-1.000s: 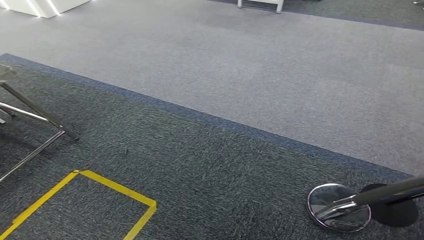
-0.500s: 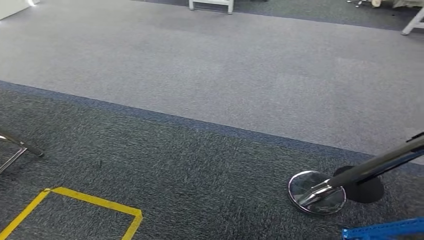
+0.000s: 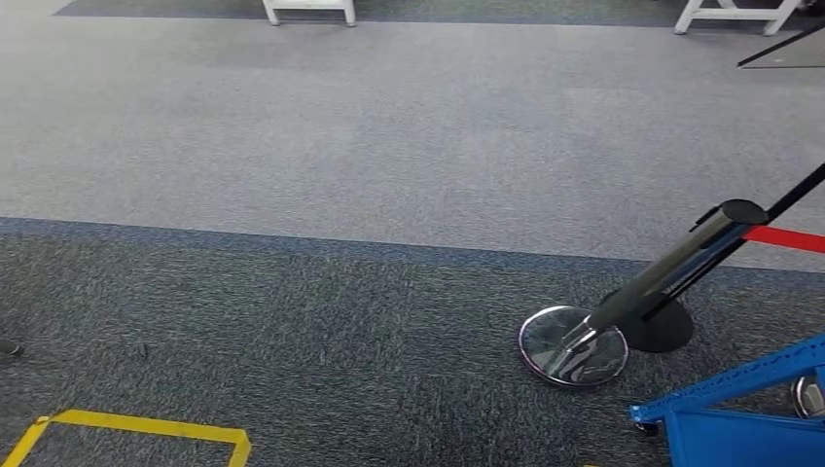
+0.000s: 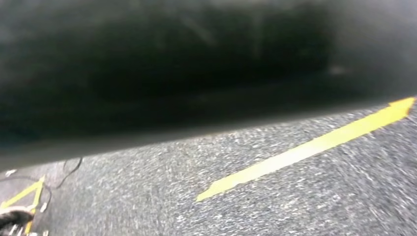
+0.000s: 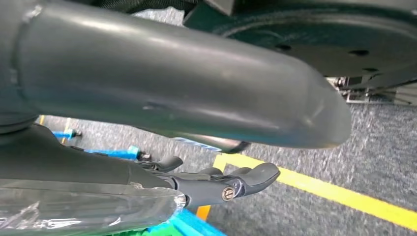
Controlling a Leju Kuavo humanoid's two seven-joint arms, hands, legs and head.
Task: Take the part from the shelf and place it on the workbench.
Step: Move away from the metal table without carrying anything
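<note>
Carpet sliding past, that's the story: over the last second my whole head view has swept across the floor, so it's me turning, not the things moving. The yellow floor tape (image 3: pixel 146 428) has drifted down toward the bottom corner, the chrome stanchion base (image 3: pixel 572 345) has come further into the picture with its red belt (image 3: pixel 786 238) now showing, and a blue rack frame (image 3: pixel 739 404) has swung in at the lower right. White furniture legs (image 3: pixel 309 10) are coming up along the far edge.

My right hand (image 5: pixel 147 147) hangs low over the dark carpet, thick thumb above, darker fingers (image 5: pixel 246 179) lying fairly straight beneath. Clear crinkled plastic wrap (image 5: pixel 88 209) sits under them, with something blue-green below that. That may be the part, bagged and in my grasp, but I can't tell for certain, nor whether the fingers are truly clamped on it. My left wrist view gives blurred carpet and tape.

My read: I'm mid-walk, between shelf and workbench, and no bench surface has come into sight yet.
</note>
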